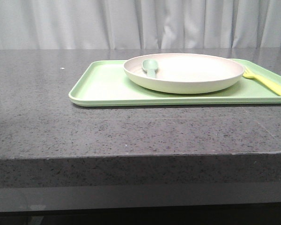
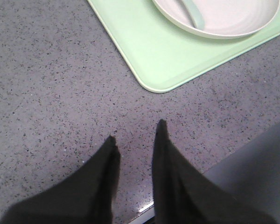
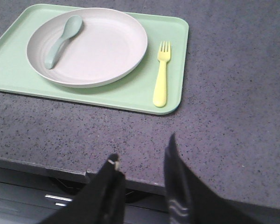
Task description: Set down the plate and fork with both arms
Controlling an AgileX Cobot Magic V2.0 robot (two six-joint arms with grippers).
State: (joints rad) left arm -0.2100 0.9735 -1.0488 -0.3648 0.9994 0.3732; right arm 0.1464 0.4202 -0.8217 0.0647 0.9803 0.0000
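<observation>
The cream plate [image 1: 185, 72] sits on a light-green tray [image 1: 103, 86]; it also shows in the left wrist view [image 2: 233, 18] and the right wrist view [image 3: 98, 46]. The yellow fork [image 1: 267, 82] lies on the tray right of the plate, tines pointing away from the robot [image 3: 161, 74]. My left gripper [image 2: 136, 130] is open and empty over bare counter near the tray's near-left corner. My right gripper [image 3: 142, 149] is open and empty above the counter's front edge, short of the fork. Neither gripper shows in the front view.
A pale grey-green spoon [image 1: 150, 67] lies in the plate [image 3: 63, 39]. The tray [image 3: 130, 93] rests on a dark speckled counter [image 1: 61, 126] whose front edge [image 1: 131, 157] runs across the front view. A grey curtain hangs behind.
</observation>
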